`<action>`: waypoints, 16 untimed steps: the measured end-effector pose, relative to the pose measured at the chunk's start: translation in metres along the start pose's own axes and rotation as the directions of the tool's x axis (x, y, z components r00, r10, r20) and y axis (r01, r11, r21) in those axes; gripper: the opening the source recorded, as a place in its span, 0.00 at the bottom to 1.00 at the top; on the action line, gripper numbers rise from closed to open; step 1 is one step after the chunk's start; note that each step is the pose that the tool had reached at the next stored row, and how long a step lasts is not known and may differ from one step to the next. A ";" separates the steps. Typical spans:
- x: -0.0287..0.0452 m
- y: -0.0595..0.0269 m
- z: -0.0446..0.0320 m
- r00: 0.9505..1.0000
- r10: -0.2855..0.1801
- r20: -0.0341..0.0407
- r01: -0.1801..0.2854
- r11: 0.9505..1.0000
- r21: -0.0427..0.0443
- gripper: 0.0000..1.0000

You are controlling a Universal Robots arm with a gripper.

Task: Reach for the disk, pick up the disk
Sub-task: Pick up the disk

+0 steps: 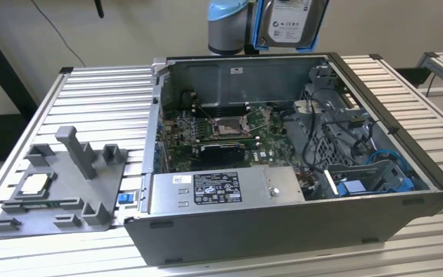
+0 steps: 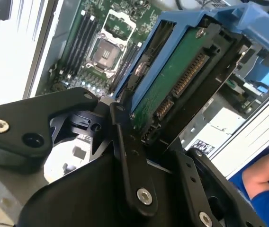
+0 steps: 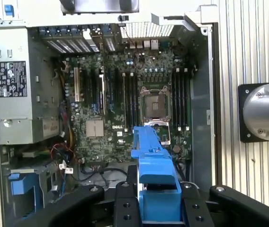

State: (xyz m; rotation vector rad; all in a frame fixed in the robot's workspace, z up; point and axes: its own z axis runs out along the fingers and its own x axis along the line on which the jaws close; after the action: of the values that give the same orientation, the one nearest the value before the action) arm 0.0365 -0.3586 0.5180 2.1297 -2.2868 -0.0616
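An open computer case (image 1: 283,173) lies on a slatted metal table (image 1: 90,104), its green motherboard (image 1: 221,135) facing up. In the exterior view the disk (image 1: 289,23), a silver-grey drive with a white label in a blue frame, hangs in the air above the case's far edge, next to the arm's blue-grey joint (image 1: 225,26). In both wrist views the black gripper (image 3: 159,201) is clamped on the disk (image 3: 154,161), one finger (image 2: 127,156) pressed against each side of the blue frame. The second wrist view shows the disk's (image 2: 182,75) green circuit board and connector. The empty processor socket (image 3: 156,103) sits on the motherboard well below the disk. A grey fixture (image 1: 60,184) with a small silver chip (image 1: 35,183) rests on the table at the exterior view's left. A person's arm in a blue sleeve (image 2: 262,177) appears in the second wrist view
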 end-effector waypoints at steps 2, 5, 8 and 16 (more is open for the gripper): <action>-0.0005 -0.0069 -0.0002 1.000 0.000 0.000 0.000 1.000 -0.001 0.00; -0.0012 -0.0166 -0.0006 1.000 0.000 0.000 0.000 1.000 -0.002 0.00; -0.0019 -0.0261 -0.0010 1.000 0.000 0.000 0.000 1.000 -0.002 0.00; -0.0037 -0.0514 -0.0018 1.000 0.000 0.000 0.000 1.000 -0.003 0.00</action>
State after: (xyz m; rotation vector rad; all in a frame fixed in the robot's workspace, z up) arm 0.0881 -0.3586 0.5178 2.1280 -2.2852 -0.0648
